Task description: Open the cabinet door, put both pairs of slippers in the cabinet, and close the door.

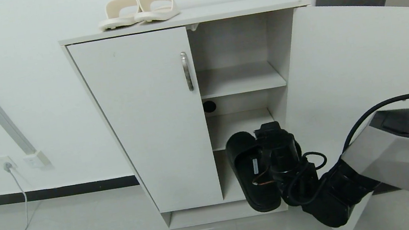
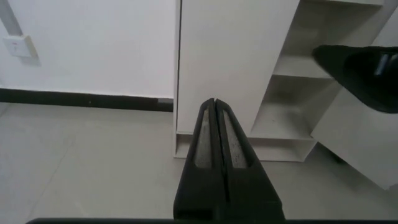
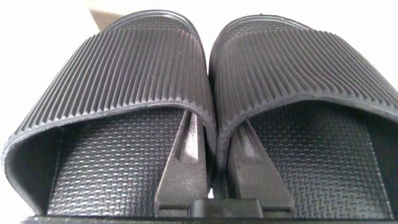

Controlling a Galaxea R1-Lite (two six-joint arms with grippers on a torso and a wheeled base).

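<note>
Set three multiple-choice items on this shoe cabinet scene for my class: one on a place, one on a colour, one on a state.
1. Where are the cream slippers?
A on the floor; B on top of the cabinet; C on the middle shelf.
2. What colour is the pair in the right gripper?
A black; B red; C cream.
3. How do the doors stand?
A both shut; B both open; C right door open, left door shut.
Answers: B, they lie on its top; A, it grips the black slippers; C, only the right door is swung out.
</note>
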